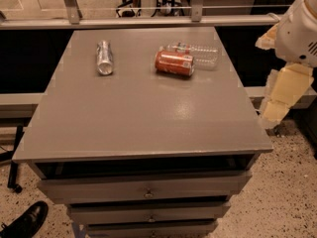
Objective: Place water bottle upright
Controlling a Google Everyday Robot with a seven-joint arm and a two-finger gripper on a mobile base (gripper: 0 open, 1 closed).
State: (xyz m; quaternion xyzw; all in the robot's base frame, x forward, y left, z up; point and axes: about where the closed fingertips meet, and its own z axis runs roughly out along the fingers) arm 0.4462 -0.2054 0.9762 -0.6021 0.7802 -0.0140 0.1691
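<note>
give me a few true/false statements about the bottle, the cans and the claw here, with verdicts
1. The bottle stands upright. False: it lies on its side near the table's back edge.
2. The orange can lies on its side just in front of the bottle. True.
3. The claw grips the bottle. False: it hangs beyond the table's right edge, apart from everything on it.
4. The silver can lies on its side, apart from the orange can, to its left in the camera view. True.
</note>
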